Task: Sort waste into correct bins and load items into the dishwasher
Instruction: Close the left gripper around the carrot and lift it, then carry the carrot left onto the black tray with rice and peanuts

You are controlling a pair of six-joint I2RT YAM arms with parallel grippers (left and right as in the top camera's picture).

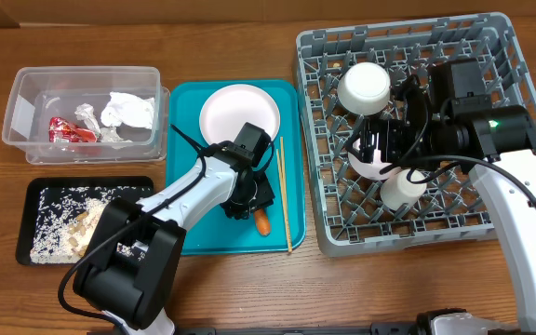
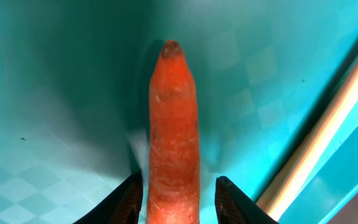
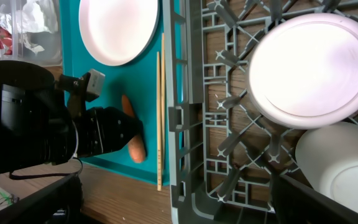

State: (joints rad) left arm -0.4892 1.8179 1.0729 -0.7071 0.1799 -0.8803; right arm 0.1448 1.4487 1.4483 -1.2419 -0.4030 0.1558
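Teal tray at the middle of a wooden table. On it are one round white plate, one pair of chopsticks and one carrot.

Beside the tray's long edge away from the chopsticks sit one clear tub, holding one tissue and one red wrapper, and one black tray of rice. Beside the chopstick edge stands one grey rack holding two white bowls and one cup.

The carrot lies flat at the tray end opposite the plate, just beside the chopsticks and apart from them. Its long axis runs at a slant to the tray's long side and to the chopsticks, with its dark-tipped narrow end pointing away from the left wrist camera.

The left gripper is low over the carrot and hides part of it from above. Its jaws are narrow, one finger on each side, with a sliver of tray showing between each finger and the carrot.

The right gripper hangs over the rack above the second bowl, jaws wide, holding nothing.
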